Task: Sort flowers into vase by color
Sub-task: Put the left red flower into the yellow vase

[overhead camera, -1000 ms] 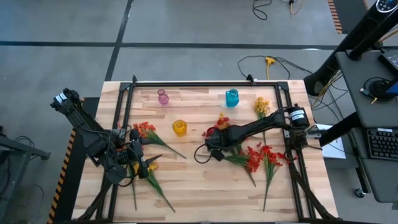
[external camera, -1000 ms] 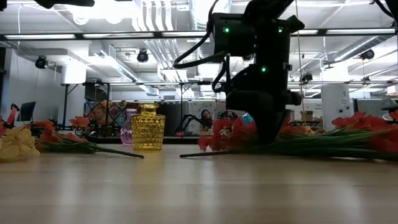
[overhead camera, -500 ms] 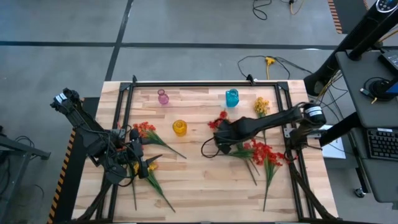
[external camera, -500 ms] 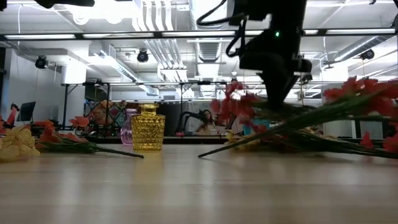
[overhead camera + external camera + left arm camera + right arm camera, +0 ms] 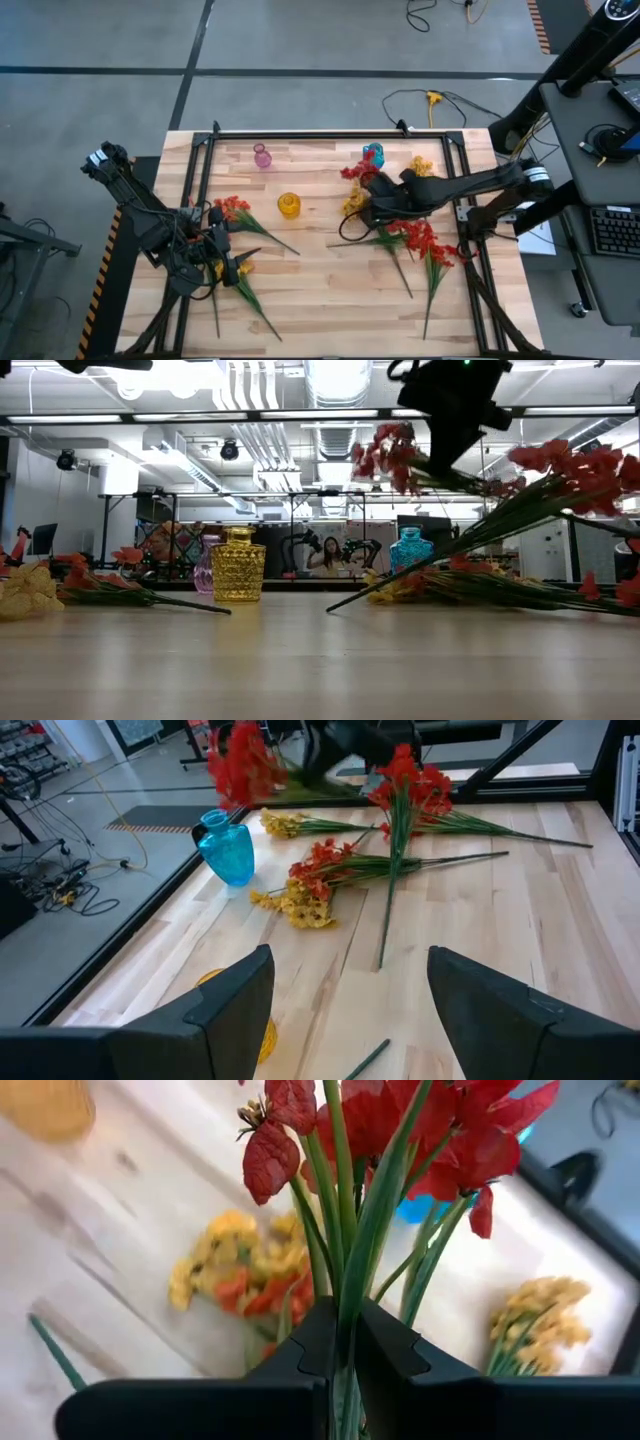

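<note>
My right gripper [image 5: 374,200] is shut on a red-blossomed flower sprig [image 5: 356,173], held high above the table just in front of the blue vase [image 5: 373,155]. The pink vase [image 5: 262,156] stands at the far left. More red sprigs [image 5: 425,243] and a yellow-orange cluster [image 5: 353,204] lie below and to the right of it. One red sprig [image 5: 560,470] slants up with its stem tip [image 5: 335,607] on the table. My left gripper [image 5: 350,980] is open and empty at the near left, over a yellow sprig [image 5: 241,268]. My right gripper pinches the sprig's green stems [image 5: 345,1305] between its two fingers, a little below the red blossoms [image 5: 400,1120]. Several thin stems and leaves run together through the fingers. The sprig is lifted clear of the table, its blossoms [image 5: 388,455] sticking out past the fingertips.
A red sprig [image 5: 233,208] lies next to my left arm. A yellow sprig [image 5: 420,169] lies at the far right beside the blue vase. Black frame rails [image 5: 330,132] run along the table's far edge and sides. Bare wood shows at the near middle [image 5: 320,300].
My right gripper has gone up and toward the table's far right, carrying the red sprig from table height to well above the table. Another red sprig has been tipped up at its blossom end, while its stem tip stays on the table.
</note>
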`<act>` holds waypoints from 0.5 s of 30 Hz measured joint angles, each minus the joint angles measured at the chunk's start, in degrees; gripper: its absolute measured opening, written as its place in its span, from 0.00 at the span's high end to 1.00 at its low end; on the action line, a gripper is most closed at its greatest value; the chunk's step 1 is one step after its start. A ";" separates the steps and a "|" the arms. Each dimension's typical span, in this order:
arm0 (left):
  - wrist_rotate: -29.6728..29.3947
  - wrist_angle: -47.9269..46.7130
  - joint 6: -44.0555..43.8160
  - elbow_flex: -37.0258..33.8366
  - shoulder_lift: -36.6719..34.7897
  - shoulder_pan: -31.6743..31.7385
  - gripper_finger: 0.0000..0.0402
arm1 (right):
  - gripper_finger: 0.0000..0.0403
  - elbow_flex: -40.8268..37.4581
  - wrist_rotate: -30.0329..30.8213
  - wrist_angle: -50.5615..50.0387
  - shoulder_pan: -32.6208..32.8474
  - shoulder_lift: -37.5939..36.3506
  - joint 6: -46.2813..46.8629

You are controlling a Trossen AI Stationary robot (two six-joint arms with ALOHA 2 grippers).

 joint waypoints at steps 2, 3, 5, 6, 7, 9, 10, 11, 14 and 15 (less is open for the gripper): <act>0.00 0.02 0.00 0.00 0.00 0.00 0.39 | 0.94 0.00 2.16 -0.05 0.00 -1.63 -0.68; 0.00 0.02 -0.06 0.00 0.00 0.00 0.39 | 0.94 0.00 3.41 -0.11 0.00 -2.40 -1.18; 0.00 0.06 -0.60 0.00 0.00 0.00 0.39 | 0.94 0.00 5.59 -0.24 -0.02 -4.01 -2.01; 0.00 0.07 -0.79 0.00 0.00 0.00 0.39 | 0.94 0.00 6.91 -0.30 -0.02 -4.73 -2.50; 0.00 0.17 -0.95 0.00 0.00 0.00 0.39 | 0.94 0.00 8.12 -0.35 -0.02 -5.54 -2.98; 0.00 0.24 -1.03 0.00 0.00 0.00 0.39 | 0.94 0.00 10.40 -0.44 -0.02 -7.06 -3.54; 0.00 0.26 -1.05 0.00 0.00 0.00 0.39 | 0.94 -0.02 11.34 -0.47 -0.02 -7.92 -3.62; 0.00 0.26 -1.05 0.00 0.00 0.01 0.39 | 0.94 -0.02 12.41 -0.46 -0.02 -8.65 -3.86; 0.00 0.45 -1.07 0.00 0.00 0.01 0.39 | 0.94 -0.04 14.61 1.08 -0.02 -10.93 -5.97; 0.00 0.57 -1.07 0.00 0.00 0.01 0.39 | 0.94 -0.07 14.89 2.25 -0.02 -11.68 -6.90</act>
